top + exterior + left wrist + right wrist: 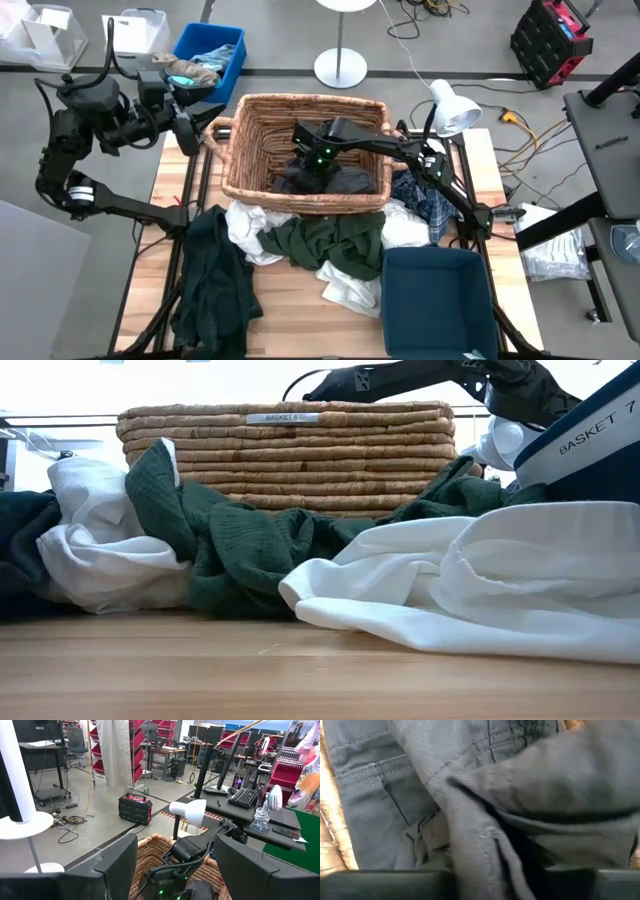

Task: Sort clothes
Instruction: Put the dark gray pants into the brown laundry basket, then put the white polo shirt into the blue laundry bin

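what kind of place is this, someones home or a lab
Most likely a robotics lab or workshop, not a home: red parts-bin racks, workbenches with a keyboard, and cables on a bare concrete floor surround the table.

I see the wicker basket [305, 150] at table centre with, seemingly, a garment [335, 180] inside. More clothes [300, 245] lie at its six o'clock, a bin [435, 295] at four.
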Robot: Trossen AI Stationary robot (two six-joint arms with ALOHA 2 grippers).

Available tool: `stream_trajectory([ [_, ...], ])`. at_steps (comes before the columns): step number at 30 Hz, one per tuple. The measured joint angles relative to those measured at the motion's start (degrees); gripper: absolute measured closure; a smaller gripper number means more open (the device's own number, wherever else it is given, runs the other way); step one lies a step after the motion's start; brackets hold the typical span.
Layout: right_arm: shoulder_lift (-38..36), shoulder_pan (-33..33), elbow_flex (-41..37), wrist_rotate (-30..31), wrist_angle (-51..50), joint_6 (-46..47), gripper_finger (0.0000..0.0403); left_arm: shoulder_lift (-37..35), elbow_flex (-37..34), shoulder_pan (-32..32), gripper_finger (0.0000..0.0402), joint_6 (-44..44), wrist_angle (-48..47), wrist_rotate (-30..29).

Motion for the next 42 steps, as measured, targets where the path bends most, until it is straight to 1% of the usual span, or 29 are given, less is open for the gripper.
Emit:
stream_trajectory([
  [8,-0.01,0.00,0.41,0.09,-0.48,1.47,0.0191,0.00,0.01,0.00,0.0160,0.01,-0.32,0.00],
  [11,-0.69,0.00,0.44,0.06,-0.90,1.85,0.0162,0.00,0.00,0.00,0.0160,0.02,-0.32,0.00],
  [15,-2.34,0.02,0.44,-0.04,-1.10,2.48,0.0135,0.01,0.01,0.00,0.0160,0.00,-1.12,0.02],
  [21,-5.84,0.02,0.48,-0.07,-0.99,3.06,0.0119,0.53,0.01,-0.01,0.0160,0.02,-2.97,0.02],
  [29,-8.42,0.39,0.50,0.41,-2.14,2.15,0.0098,2.26,0.01,0.01,0.0164,0.26,-4.10,0.07],
  [33,-10.75,-0.11,0.50,0.61,-1.51,3.95,0.0088,2.82,0.01,0.00,0.0168,0.93,-4.32,0.07],
  [36,-14.23,-0.42,0.50,1.32,-1.38,4.06,0.0088,2.91,0.01,0.00,0.0169,1.28,-5.34,0.48],
  [39,-18.17,-0.41,0.50,2.13,-0.89,4.62,0.0096,2.83,0.01,0.01,0.0169,1.28,-7.55,0.73],
  [42,-22.48,0.51,0.50,3.41,0.44,4.62,0.0109,2.64,-0.01,0.01,0.0169,0.98,-10.07,3.11],
])
